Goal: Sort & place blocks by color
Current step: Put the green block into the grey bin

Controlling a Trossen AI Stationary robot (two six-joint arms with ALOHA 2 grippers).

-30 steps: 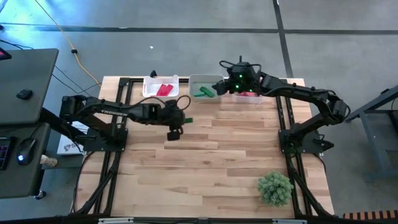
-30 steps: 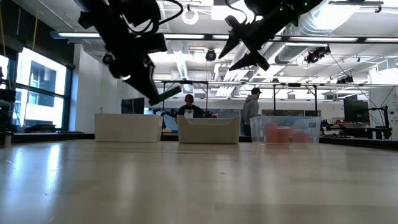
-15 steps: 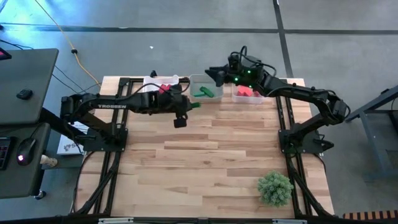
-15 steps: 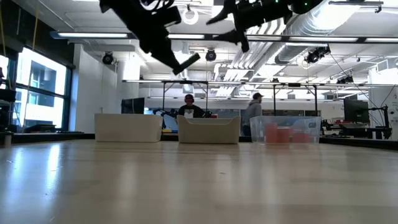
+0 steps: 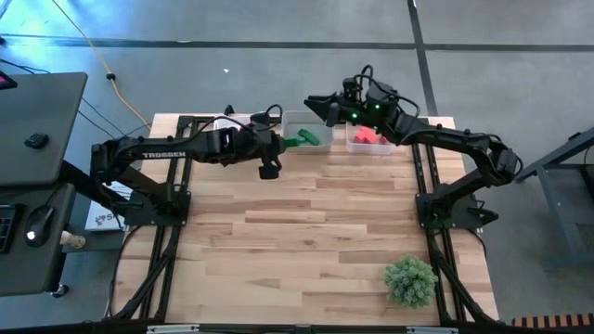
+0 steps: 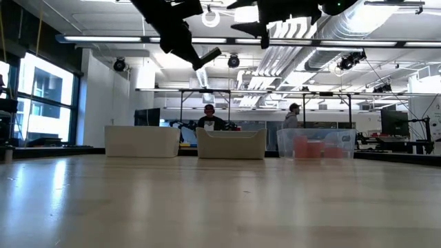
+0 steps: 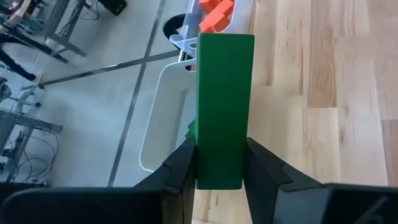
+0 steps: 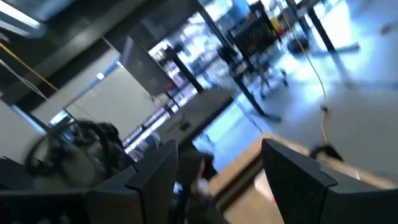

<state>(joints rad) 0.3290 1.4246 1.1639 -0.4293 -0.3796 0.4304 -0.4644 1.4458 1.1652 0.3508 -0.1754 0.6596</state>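
The left pincer (image 5: 281,148) clamps a green bar (image 7: 224,106) between its two fingers (image 7: 185,163), gripping it near one end so that most of its length juts forward, clear of the fingers. The pincer hangs high above the wooden surface (image 5: 306,241), with the middle tray (image 5: 295,122) just ahead of the bar's free end. That tray already holds green blocks (image 5: 307,137), so the carry looks aimed at adding this bar to its own colour; it has not been let go.

The long grip seems chosen to leave the bar's free end for the right pincer to take.

Just beyond the green tray, on the far side from the left pincer, a clear bin (image 5: 370,148) holds the orange-red blocks (image 5: 369,136). A third tray (image 5: 223,124), mostly hidden beneath the left arm, sits nearer that arm's base; what it holds cannot be made out.

The right pincer (image 5: 320,106) is raised above the back edge of the surface, near the green tray, its fingers (image 8: 153,174) spread wide with nothing between them. It appears to be on the move, clear of the trays.

A bushy plant (image 5: 410,279) stands well apart from both pincers, at the surface's front corner.
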